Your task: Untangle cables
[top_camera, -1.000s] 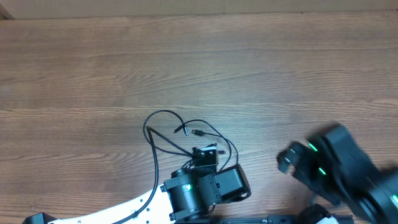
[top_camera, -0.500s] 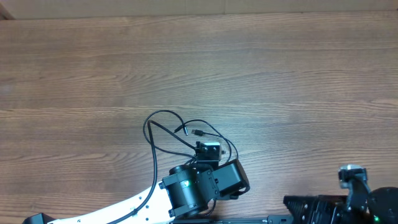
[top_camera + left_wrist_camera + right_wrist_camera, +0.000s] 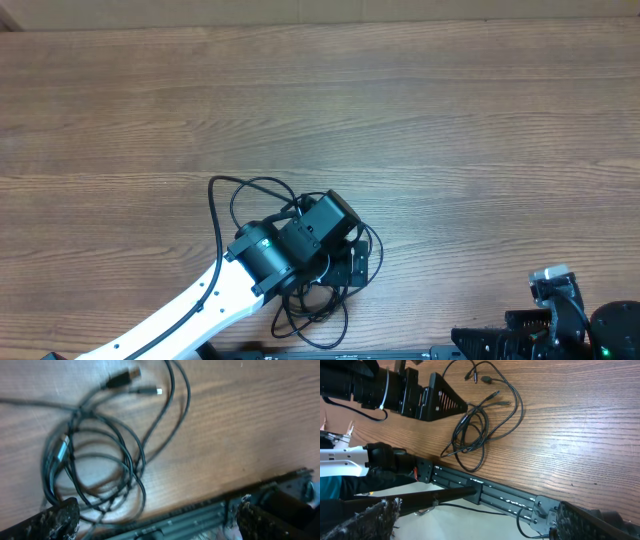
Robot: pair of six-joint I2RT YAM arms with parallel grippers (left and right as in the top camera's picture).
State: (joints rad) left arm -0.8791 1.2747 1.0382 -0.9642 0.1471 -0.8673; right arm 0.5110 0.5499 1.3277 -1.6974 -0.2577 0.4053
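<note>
The cables [image 3: 312,305] are thin black wires lying in a loose tangle near the table's front edge, partly hidden under my left arm. In the left wrist view the coiled loops [image 3: 95,460] lie on the wood, with plug ends [image 3: 121,379] at the top. My left gripper [image 3: 160,522] is open and empty, its fingers on either side of the tangle's lower edge; it also shows in the overhead view [image 3: 353,265]. My right gripper [image 3: 480,522] is open and empty, off the table's front edge. From there the tangle [image 3: 472,435] lies to the left.
A black metal rail [image 3: 485,492] runs along the table's front edge [image 3: 200,515]. My left arm [image 3: 395,390] reaches over the wood beside the tangle. The right arm [image 3: 560,310] sits at the bottom right corner. Brown wood tabletop [image 3: 400,110] extends behind.
My left arm has swung up and left and turned, uncovering a coil of cable near the front edge. The right arm has pulled back from mid-right to the bottom right corner.
</note>
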